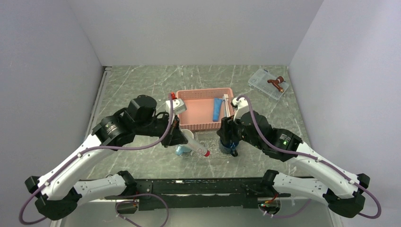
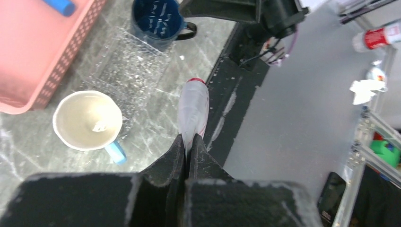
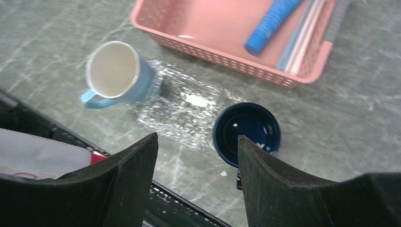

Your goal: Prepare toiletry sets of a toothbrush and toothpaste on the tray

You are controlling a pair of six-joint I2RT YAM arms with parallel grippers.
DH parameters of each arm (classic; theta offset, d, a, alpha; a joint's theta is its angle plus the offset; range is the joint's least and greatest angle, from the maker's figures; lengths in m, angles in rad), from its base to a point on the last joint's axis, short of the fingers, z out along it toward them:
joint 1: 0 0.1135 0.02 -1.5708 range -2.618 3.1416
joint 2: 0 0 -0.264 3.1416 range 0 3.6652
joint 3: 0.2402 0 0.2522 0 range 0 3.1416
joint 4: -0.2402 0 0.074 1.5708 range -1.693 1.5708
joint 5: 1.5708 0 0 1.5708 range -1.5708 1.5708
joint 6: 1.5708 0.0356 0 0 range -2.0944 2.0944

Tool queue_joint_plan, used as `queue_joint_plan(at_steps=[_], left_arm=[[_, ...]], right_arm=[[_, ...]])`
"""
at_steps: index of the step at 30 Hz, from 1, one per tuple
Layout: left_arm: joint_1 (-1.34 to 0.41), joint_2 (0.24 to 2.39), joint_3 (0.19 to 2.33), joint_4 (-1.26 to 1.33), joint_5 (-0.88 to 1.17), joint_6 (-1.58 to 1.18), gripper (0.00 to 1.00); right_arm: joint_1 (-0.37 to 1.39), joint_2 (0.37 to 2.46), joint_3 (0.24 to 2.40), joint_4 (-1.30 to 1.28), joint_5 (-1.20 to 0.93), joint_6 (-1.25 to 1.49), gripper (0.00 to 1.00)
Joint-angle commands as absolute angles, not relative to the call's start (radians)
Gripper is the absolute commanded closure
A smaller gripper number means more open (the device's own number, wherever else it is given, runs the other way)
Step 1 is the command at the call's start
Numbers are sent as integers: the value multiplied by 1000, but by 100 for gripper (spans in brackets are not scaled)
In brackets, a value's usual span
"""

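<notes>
The left gripper (image 2: 188,140) is pinching, fingers pressed together, the flat end of a white tapering plastic tube with a red cap (image 2: 193,106), which is pointing toward twelve o'clock in the left wrist view. The right gripper (image 3: 197,142) is hanging spread and empty above the flat transparent textured tray (image 3: 161,116). No set appears to be lying on the tray. The small blue toothpaste tube (image 3: 272,21) and the slim whitish plastic toothbrushes (image 3: 302,35) are lying in the pink slatted basket (image 3: 227,59) at twelve o'clock of the tray, so the task is judged to be barely starting.
</notes>
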State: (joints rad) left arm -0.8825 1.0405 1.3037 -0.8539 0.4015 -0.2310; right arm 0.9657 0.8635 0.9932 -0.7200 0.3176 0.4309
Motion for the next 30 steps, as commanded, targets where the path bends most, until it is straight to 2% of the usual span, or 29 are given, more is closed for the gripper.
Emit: queue_joint_plan(at_steps=[1,5,16,30], left_arm=[[-975,1134,1416,-912,142,-250,100],[-1037,1231,1478,-953,7,-266,100],[-1060,1452,1649,-1011,-144,-281,100],[-1065,1592,1727,-1027,-175,-296,100]], right_arm=[[968,849,972,-776,482,493,36],[968,841,948,-799,536,527,36],[967,836,879,-779,526,544,37],[968,761,833,-777,526,546,37]])
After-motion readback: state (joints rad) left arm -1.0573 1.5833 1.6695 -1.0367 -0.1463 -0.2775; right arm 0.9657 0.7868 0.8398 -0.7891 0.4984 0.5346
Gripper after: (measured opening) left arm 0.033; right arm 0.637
